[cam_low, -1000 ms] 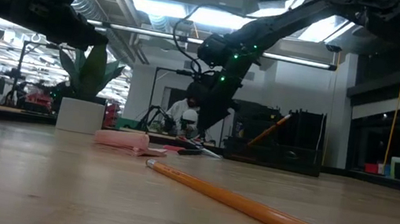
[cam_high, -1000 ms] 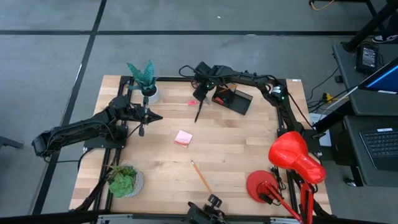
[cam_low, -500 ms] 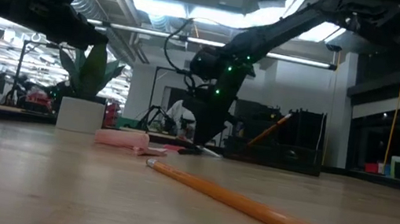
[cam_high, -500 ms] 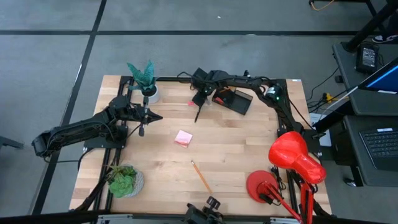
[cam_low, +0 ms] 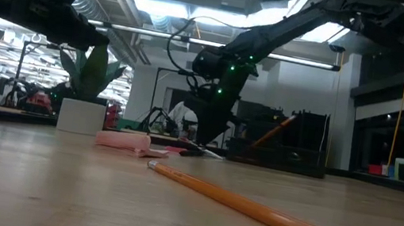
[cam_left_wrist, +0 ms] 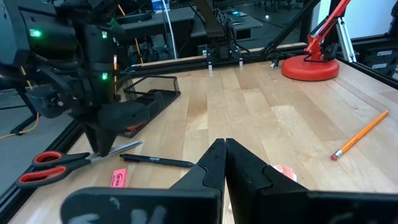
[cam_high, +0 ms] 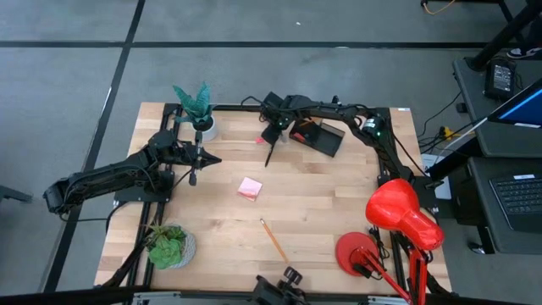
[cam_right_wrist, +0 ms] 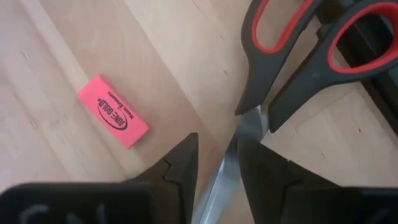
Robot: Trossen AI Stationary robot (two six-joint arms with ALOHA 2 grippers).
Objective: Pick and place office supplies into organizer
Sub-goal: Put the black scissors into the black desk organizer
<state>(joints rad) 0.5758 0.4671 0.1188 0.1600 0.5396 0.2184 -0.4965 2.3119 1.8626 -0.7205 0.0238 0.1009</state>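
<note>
The red-handled scissors (cam_right_wrist: 292,50) lie flat on the table by the organizer (cam_high: 320,137), which is a black tray near the far edge. My right gripper (cam_right_wrist: 217,165) is open and low over them, pointing down, one finger on each side of the blades (cam_right_wrist: 231,155). A pink eraser (cam_right_wrist: 113,112) and a black pen (cam_left_wrist: 155,161) lie close by. The pink sticky-note pad (cam_high: 249,188) and an orange pencil (cam_high: 273,240) lie mid-table. My left gripper (cam_left_wrist: 225,163) is shut and hovers above the table's left part. My right gripper comes from above with its fingers (cam_right_wrist: 264,165) across the scissors' blades, just below the pivot. I cannot tell whether they touch the blades. The scissors lie flat on the table.
A white pot with a green plant (cam_high: 196,114) stands at the far left, and another plant (cam_high: 169,246) at the near left. The red desk lamp (cam_high: 398,216) occupies the near right corner. The organizer holds an orange pencil (cam_low: 275,132) leaning inside it.
My right gripper has come down toward the table onto the scissors. My left arm has not moved.
</note>
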